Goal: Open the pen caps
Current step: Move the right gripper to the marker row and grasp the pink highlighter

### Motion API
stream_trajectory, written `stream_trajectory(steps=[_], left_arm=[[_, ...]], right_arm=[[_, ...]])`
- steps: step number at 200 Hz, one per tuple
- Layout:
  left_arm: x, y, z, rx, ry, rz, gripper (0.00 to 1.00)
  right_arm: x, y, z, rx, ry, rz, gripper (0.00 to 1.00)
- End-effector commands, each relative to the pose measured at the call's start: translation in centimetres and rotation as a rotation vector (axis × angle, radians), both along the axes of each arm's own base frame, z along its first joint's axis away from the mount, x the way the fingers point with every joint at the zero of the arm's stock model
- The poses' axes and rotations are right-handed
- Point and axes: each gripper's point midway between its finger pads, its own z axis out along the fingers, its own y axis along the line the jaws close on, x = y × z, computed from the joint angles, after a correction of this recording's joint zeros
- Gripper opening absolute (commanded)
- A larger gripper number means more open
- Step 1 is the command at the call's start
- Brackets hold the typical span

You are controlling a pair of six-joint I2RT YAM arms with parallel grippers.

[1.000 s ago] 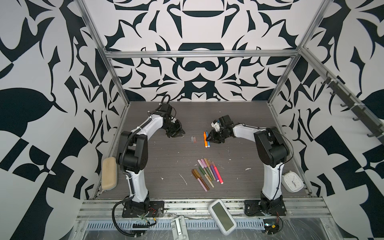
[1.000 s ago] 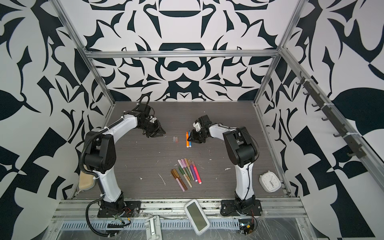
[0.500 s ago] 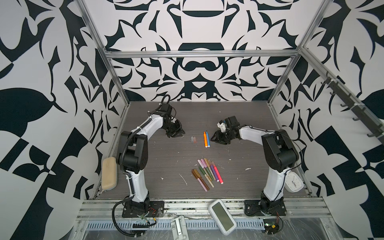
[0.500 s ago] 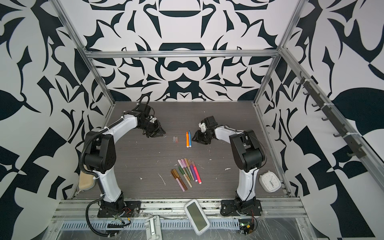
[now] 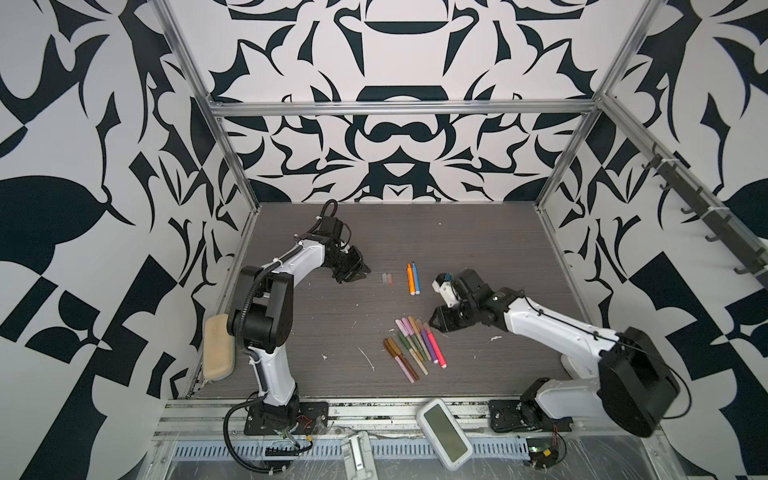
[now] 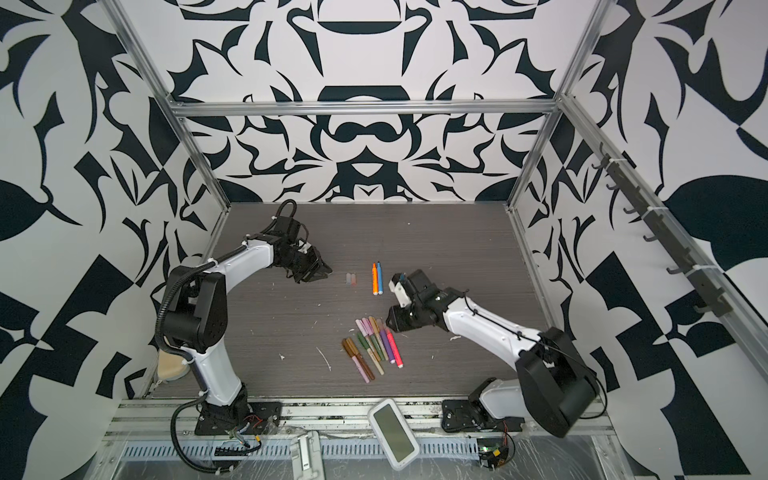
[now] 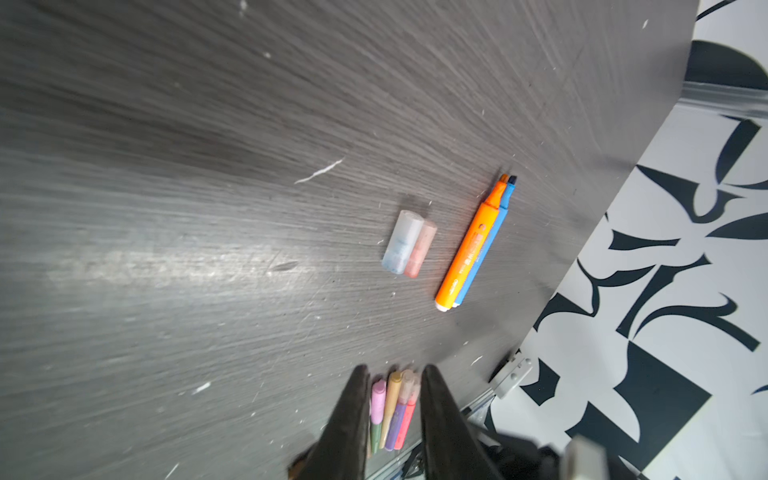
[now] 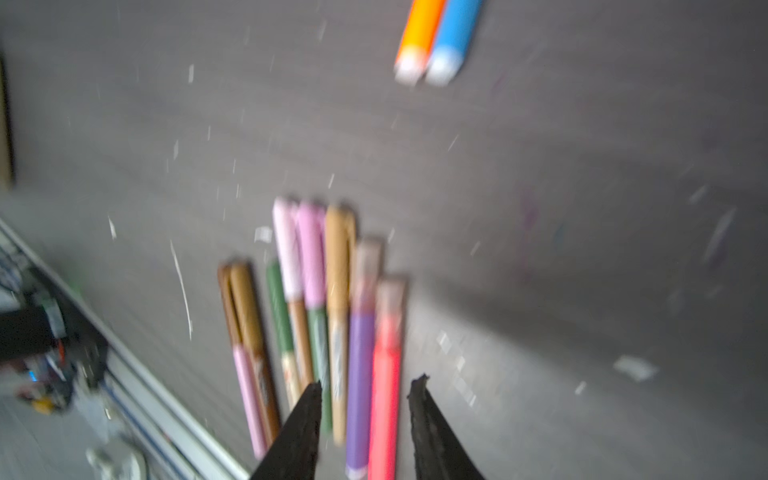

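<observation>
Two loose pen caps [image 5: 387, 279] [image 7: 409, 243], one clear and one pale pink, lie side by side mid-table. Next to them lie an uncapped orange pen [image 5: 409, 278] [image 7: 471, 245] and an uncapped blue pen [image 5: 415, 277] [image 8: 451, 37]. Nearer the front, several capped pens [image 5: 415, 347] [image 6: 374, 347] lie in a fanned row. My right gripper [image 5: 435, 322] [image 8: 368, 384] hovers open at that row's right end, with the purple pen [image 8: 359, 365] and the red pen [image 8: 386, 374] showing between its fingers; this view is blurred. My left gripper [image 5: 353, 272] [image 7: 395, 374] stands open and empty, left of the caps.
A white handheld device [image 5: 444, 432] lies on the front rail. A tan pad [image 5: 218, 347] leans at the table's left edge. Small white scraps [image 5: 368, 359] dot the dark table [image 5: 478, 241]. Patterned walls close in three sides.
My right gripper has swung from beside the orange and blue pens toward the front, to the row of capped pens. The left arm has moved only slightly.
</observation>
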Motion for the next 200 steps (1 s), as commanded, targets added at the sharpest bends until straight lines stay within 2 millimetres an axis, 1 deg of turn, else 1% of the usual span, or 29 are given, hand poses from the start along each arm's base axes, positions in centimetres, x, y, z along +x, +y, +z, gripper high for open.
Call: stream_trajectory(steps=[1,30,84,120,157,200], left_arm=[[1.1,-0.2,1.5,-0.037,-0.047,0.048,0.25],[1.3,-0.3,1.3,-0.047,-0.033,0.065,0.25],[1.3,-0.3,1.7,-0.047,-0.032,0.069,0.25],[1.1,-0.2,1.8,-0.044,-0.030,0.068,0.25],[1.2,-0.2,2.0,-0.045,-0.035,0.066,0.25],[1.4,-0.2,2.2,-0.047,-0.037,0.066,0.25]], right_arm=[[-1.2,-1.3,-0.8,-0.085,-0.033,-0.029,0.37],[-2.6,-1.3,-2.5,-0.138,-0.010,-0.008,0.36],[-3.1,-1.7,-4.3,-0.190,0.032,-0.022,0.33],[-3.1,-1.8,-4.9,-0.215,0.053,-0.019,0.32],[-3.3,-1.6,-5.3,-0.218,0.067,-0.013,0.31],[-3.2,-2.4,-5.5,-0.259,0.070,-0.042,0.31]])
